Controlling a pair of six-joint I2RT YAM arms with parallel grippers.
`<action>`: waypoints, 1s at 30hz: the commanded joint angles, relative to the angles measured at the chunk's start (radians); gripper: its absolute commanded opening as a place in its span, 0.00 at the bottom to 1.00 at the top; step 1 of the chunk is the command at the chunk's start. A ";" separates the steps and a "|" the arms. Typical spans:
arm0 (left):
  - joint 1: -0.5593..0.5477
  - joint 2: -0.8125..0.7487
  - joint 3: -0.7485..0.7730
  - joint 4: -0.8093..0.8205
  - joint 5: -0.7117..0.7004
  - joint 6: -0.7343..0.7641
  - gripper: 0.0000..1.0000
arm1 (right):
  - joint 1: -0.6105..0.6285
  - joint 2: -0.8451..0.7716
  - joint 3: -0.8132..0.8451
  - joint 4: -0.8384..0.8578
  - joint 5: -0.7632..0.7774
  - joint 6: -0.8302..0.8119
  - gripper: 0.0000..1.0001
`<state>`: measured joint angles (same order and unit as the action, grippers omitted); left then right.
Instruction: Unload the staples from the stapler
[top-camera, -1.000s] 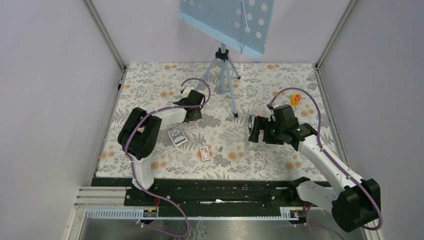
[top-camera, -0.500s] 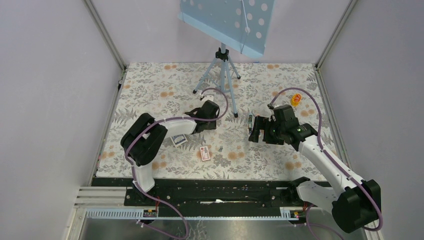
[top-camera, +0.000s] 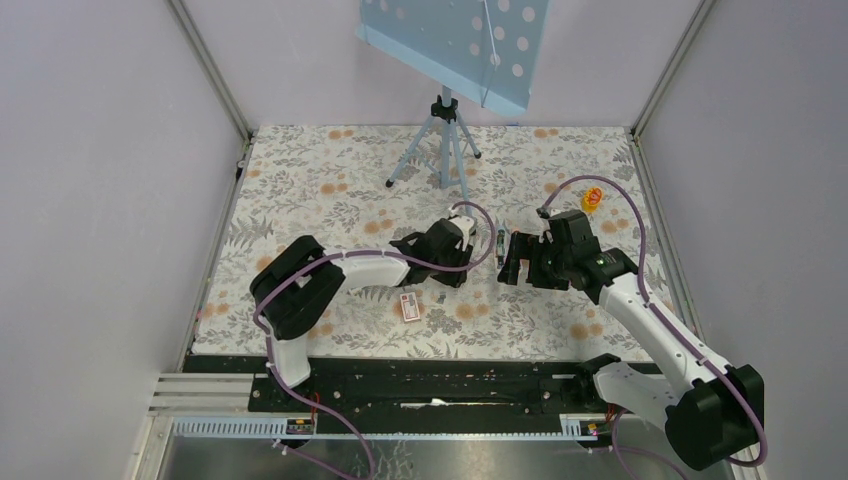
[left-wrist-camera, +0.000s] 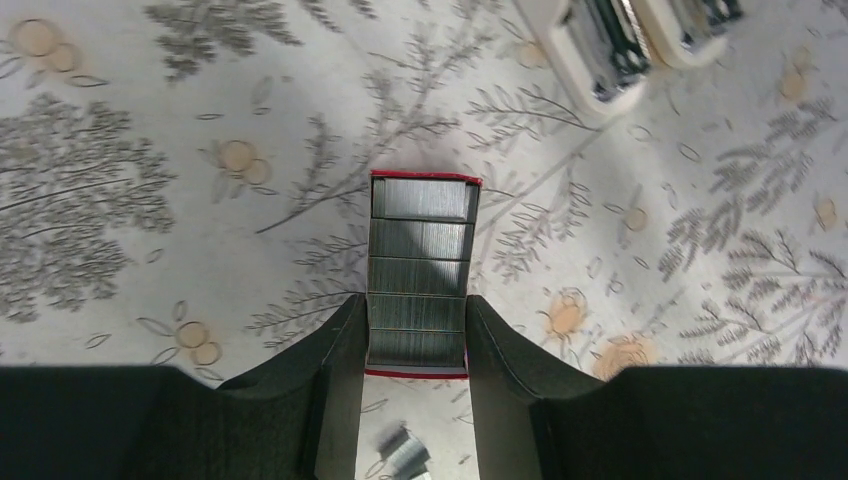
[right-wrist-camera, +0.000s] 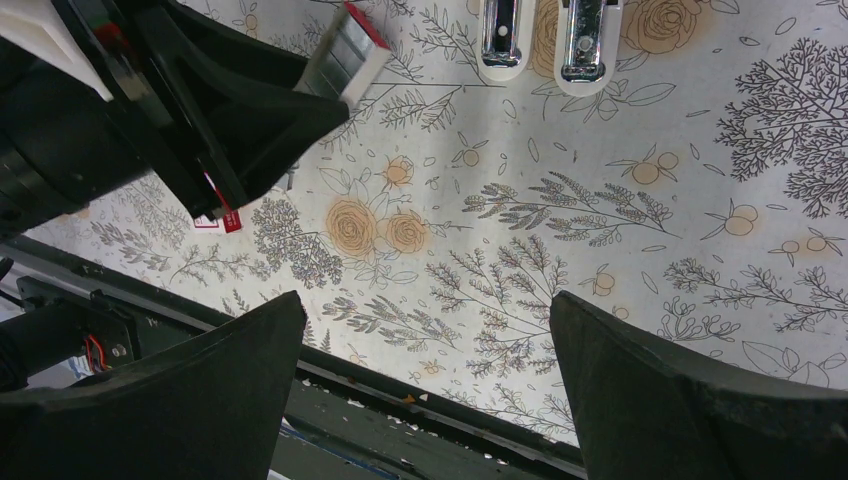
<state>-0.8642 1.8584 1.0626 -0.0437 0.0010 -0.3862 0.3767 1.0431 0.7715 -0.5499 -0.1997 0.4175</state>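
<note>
From the top camera, the small slim pale-pink plastic stapler (top-camera: 500, 243) is only a thin dark sliver on the flowered table cloth (top-camera: 300, 180), a little right of its middle. Its long axis runs from the far edge toward the near edge. Which end is the front I cannot tell here. The left gripper (top-camera: 465, 268) is just at its left side and the right gripper (top-camera: 510, 258) just at its right side, so the stapler lies between both and apart from them. A flat red-and-white rectangular box (top-camera: 410, 307) lies closer to the near edge. A blue-grey tripod (top-camera: 445, 135) stands at the far edge.

The left wrist camera shows what the top camera does not. The left gripper is clamped on a flat red-rimmed tray (left-wrist-camera: 420, 240) filled with rows of grey staples, one finger on each long side. The stapler is ahead and to the right, in the upper right corner of this view. It is open as two pale halves side by side, with shiny metal inside, and both run diagonally. At the lower edge, between the fingers, a tiny silvery strip of staples (left-wrist-camera: 400, 460) lies on the cloth, blurred.

The right wrist camera shows the fingers of the right gripper wide apart, holding nothing. The stapler is ahead of them at the upper edge, its rounded ends toward the camera and the rest cut off. The red-rimmed tray hangs tilted above the cloth, just left of the stapler.
</note>
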 joint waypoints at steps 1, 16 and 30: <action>-0.038 0.051 -0.057 -0.116 0.129 0.077 0.36 | -0.004 -0.021 0.015 -0.024 0.020 0.005 1.00; -0.118 0.069 -0.015 -0.217 -0.048 0.179 0.68 | -0.005 -0.007 0.017 -0.024 0.012 -0.001 1.00; -0.108 0.024 -0.067 -0.221 -0.117 0.135 0.82 | -0.005 -0.008 0.020 -0.025 0.011 -0.003 1.00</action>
<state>-0.9901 1.8599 1.0737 -0.0937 -0.0929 -0.2081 0.3767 1.0389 0.7715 -0.5674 -0.1951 0.4168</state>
